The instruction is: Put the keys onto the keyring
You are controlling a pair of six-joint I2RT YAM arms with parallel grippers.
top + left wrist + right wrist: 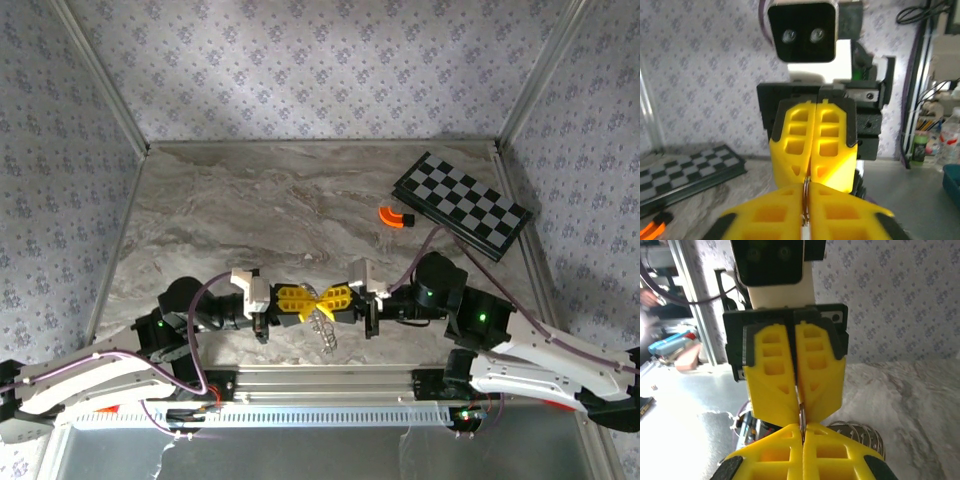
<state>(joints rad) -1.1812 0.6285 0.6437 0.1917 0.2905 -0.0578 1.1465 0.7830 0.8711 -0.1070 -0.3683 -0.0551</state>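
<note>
The left fingers [290, 299], ribbed yellow plastic on a black mount, and the matching right fingers [340, 298] meet tip to tip above the near edge of the grey marbled tabletop [250, 210]. Where the tips meet, both pairs pinch the keyring [325, 330], a silvery metal ring with a coil of silvery wire.

In the left wrist view, a thin wire loop [805, 192] of the keyring stands on edge in the seam between the left fingers and runs up to the tips of the right fingers, which are pressed flat together. The right wrist view shows the same loop [801, 416] caught between the two pairs of tips. There the left fingers have only a narrow dark slit between them.

The coiled bulk of the keyring hangs just below and slightly behind the joined tips, a little to the side of the right fingers. Whether it touches the tabletop cannot be told.

Well beyond the right fingers, toward the far corner, lies a flat black-and-white chequered board [462, 203]. A small curved orange piece [395, 217] sits just beside its near-left edge.
</note>
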